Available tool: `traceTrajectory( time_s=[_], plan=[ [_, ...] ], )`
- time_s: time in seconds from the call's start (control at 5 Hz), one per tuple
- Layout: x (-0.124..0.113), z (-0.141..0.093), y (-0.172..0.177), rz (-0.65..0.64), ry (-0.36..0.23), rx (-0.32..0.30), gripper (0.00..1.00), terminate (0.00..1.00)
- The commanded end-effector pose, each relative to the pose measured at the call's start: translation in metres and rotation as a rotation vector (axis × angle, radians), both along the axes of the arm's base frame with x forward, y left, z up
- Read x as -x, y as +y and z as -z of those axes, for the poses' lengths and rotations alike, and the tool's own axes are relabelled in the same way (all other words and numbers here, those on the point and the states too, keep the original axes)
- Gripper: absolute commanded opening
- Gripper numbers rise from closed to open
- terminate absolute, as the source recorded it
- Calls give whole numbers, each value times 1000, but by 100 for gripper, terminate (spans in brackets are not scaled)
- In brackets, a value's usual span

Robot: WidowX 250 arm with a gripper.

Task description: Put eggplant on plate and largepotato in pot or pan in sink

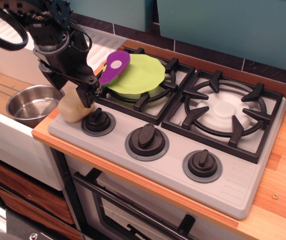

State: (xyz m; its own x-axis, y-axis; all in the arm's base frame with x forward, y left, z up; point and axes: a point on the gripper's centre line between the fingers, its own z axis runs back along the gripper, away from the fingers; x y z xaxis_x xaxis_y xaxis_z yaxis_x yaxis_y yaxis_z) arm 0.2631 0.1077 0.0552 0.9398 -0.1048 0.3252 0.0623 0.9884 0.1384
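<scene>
Judging by the glossy purple toy eggplant (117, 65) resting on the thin lime-green plate (142, 75) at upper centre, that half is counted done, while the pale tan oval potato (72, 107), left of centre, is not yet in the shiny steel pot (32, 104) at far left, the black gripper (86, 96) being lowered onto it with its jaws open.

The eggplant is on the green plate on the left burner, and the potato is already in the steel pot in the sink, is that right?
Not quite. The eggplant does lie on the plate over the left burner, but the potato is not in the pot. The observation.image view shows it on the stovetop's front-left corner, with the gripper down at it. The pot holds nothing.
</scene>
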Motion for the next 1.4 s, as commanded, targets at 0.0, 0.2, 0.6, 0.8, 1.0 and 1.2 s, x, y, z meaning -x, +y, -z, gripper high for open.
traceTrajectory(
  time_s=[0.0,0.2,0.6,0.8,1.0,1.2],
  plan=[
    [-2,3,2,17,-46,15,100,0],
    [-3,10,4,39,-59,32,100,0],
    [-2,16,9,65,-83,77,100,0],
    [-2,19,9,69,-89,95,100,0],
    [-3,22,9,72,-91,115,100,0],
    [-3,25,8,77,-95,141,100,0]
  ],
)
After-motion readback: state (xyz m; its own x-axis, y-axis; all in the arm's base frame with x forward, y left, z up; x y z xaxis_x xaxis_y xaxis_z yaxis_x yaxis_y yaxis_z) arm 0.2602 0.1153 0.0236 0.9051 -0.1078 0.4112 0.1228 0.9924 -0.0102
